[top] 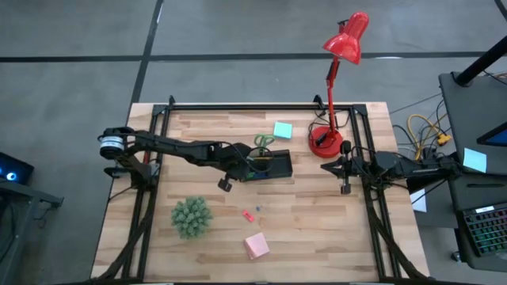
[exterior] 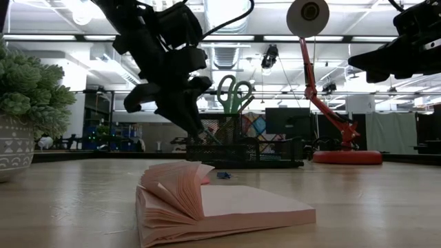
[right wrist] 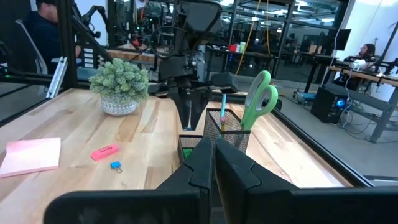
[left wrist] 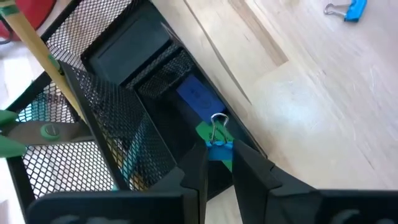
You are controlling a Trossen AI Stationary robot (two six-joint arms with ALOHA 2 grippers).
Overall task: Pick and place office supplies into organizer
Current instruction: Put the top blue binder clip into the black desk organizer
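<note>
Left hand (left wrist: pixel 219 163) pinches (seemingly) binder clip (left wrist: pixel 218 138) over organizer (left wrist: pixel 134 56).

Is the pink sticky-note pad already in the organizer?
No, the pink sticky-note pad lies on the bare table near its front edge, well apart from the organizer.

We can read no words, brand names, labels or numbers in any of the views; the pink pad (exterior: pixel 220 207), the teal pad (top: pixel 282 130), the black mesh organizer (left wrist: pixel 118 118), the scissors (right wrist: pixel 258 99), the red lamp (top: pixel 337 71) and the plant pot (exterior: pixel 15 148) carry no writing we can make out, and the pot shows only a white triangle pattern
</note>
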